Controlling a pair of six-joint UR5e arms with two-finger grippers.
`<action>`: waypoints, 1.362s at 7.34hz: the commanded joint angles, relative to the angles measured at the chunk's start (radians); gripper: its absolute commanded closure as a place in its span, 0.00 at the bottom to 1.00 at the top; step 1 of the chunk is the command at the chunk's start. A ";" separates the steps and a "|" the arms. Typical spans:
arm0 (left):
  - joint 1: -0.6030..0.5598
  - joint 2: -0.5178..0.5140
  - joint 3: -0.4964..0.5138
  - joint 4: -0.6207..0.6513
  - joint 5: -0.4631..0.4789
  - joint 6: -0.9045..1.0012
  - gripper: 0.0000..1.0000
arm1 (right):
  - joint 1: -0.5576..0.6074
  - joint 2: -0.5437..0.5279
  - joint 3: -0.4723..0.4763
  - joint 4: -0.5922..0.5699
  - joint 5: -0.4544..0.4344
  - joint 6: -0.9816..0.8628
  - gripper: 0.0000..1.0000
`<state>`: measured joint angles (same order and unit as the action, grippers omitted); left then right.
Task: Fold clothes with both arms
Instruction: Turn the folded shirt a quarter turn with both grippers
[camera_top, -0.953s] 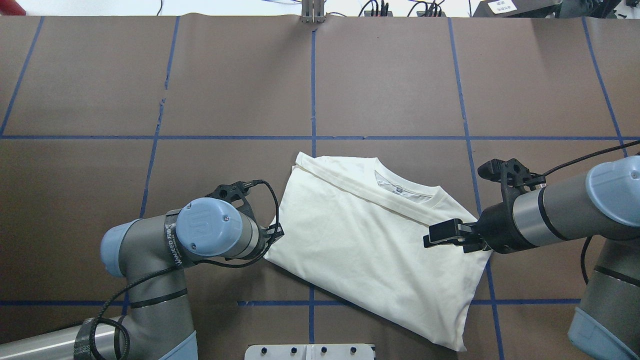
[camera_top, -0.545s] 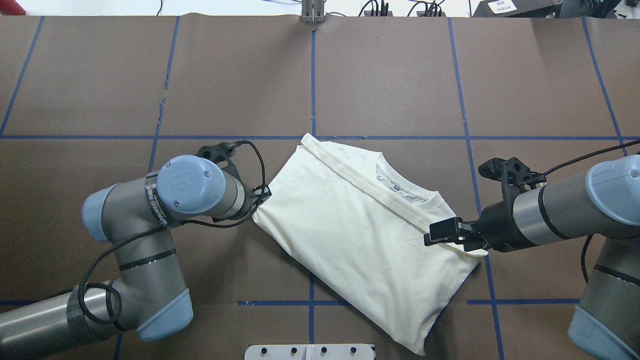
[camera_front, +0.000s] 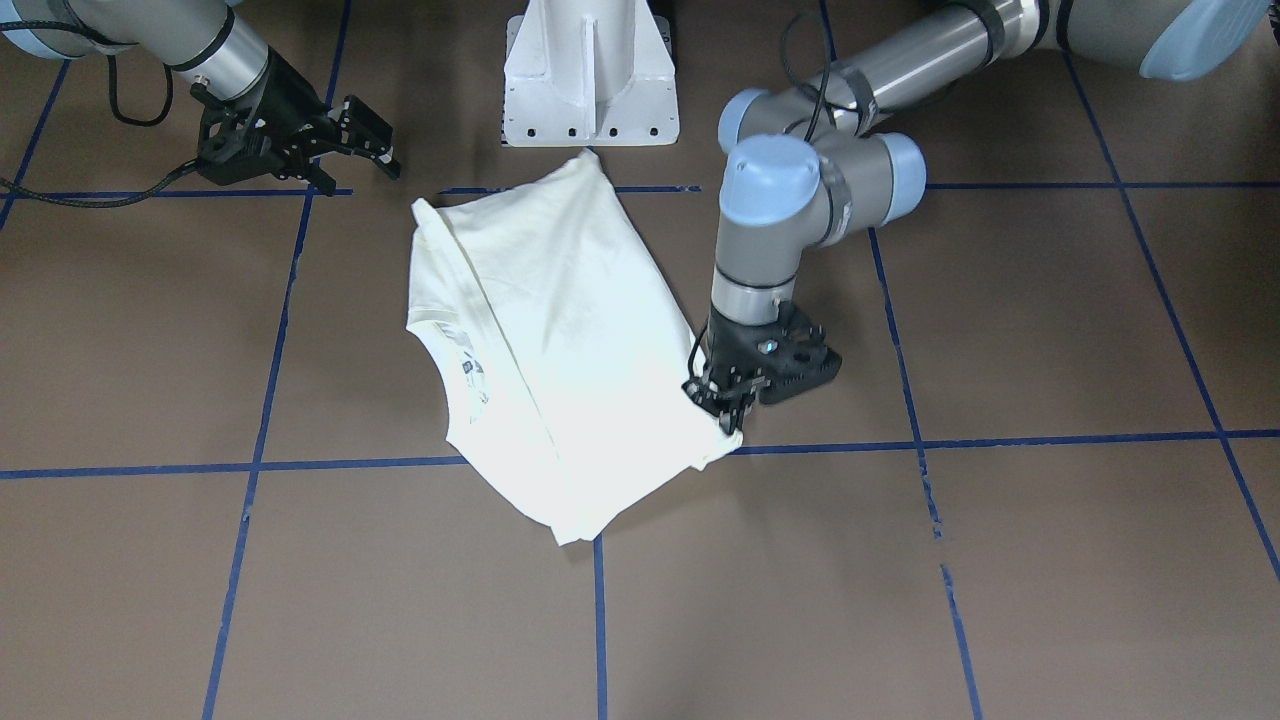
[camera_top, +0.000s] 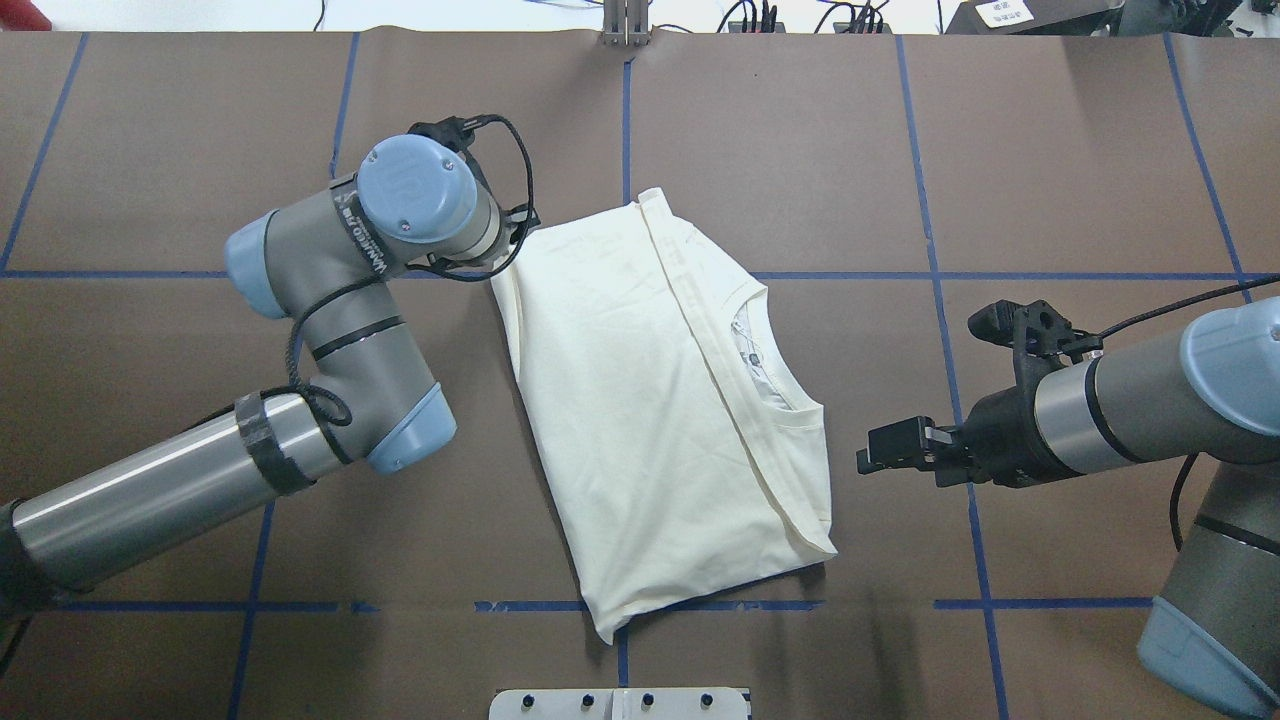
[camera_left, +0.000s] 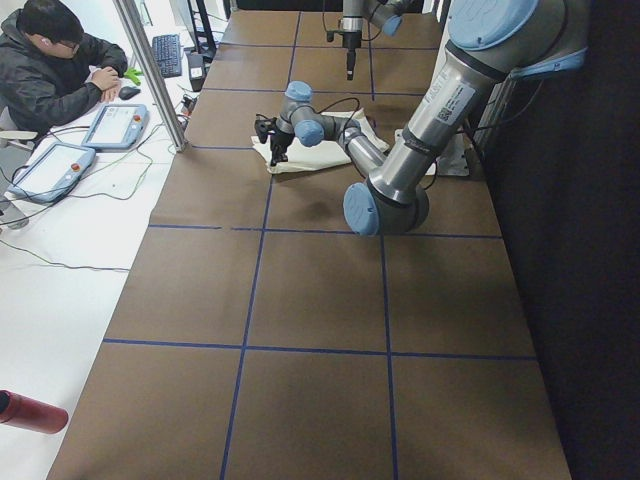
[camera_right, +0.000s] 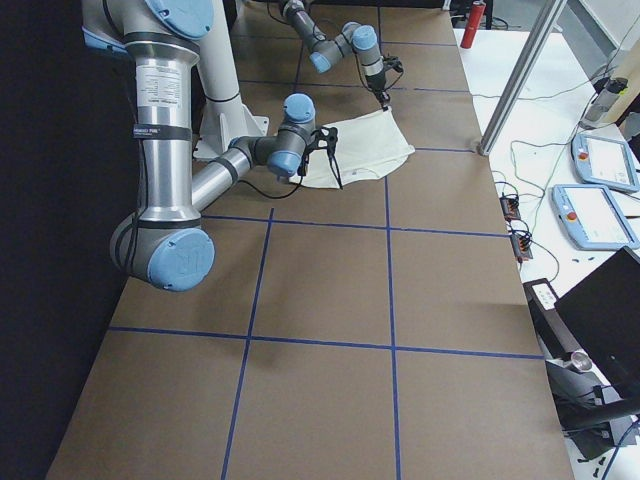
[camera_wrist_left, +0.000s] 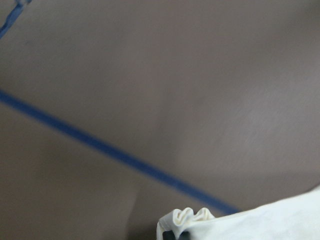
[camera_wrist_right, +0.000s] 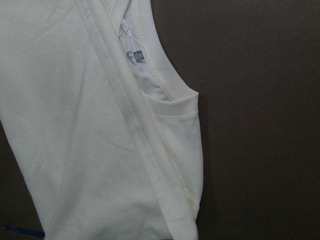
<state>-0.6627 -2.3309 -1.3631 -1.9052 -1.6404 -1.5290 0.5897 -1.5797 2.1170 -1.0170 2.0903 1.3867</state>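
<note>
Brown table (camera_top: 780, 150) bears folded T-shirt (camera_top: 640, 400), corner pinched by left tool (camera_front: 722, 408); right tool (camera_top: 872, 450) spread, apart.

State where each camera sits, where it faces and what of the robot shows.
Front-facing: across the table, facing the robot; both arms, left pincer on the T-shirt.
Overhead: behind the robot, looking down; both arms.
Exterior left: left end; left arm near.
Exterior right: right end; right arm near.
Left wrist: faces table; pinched cloth.
Right wrist: faces collar; no arm.
Front-facing and overhead share the whole T-shirt.
</note>
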 joint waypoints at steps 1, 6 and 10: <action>-0.041 -0.150 0.273 -0.171 0.056 0.061 1.00 | 0.018 0.015 -0.015 0.000 -0.003 0.000 0.00; -0.063 -0.150 0.375 -0.322 0.106 0.168 0.00 | 0.024 0.081 -0.072 -0.014 -0.016 -0.005 0.00; -0.127 0.003 0.081 -0.084 -0.052 0.310 0.00 | -0.042 0.306 -0.106 -0.376 -0.148 -0.060 0.00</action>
<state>-0.7813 -2.4001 -1.1316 -2.1044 -1.6590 -1.2850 0.5847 -1.3690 2.0203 -1.2387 2.0037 1.3547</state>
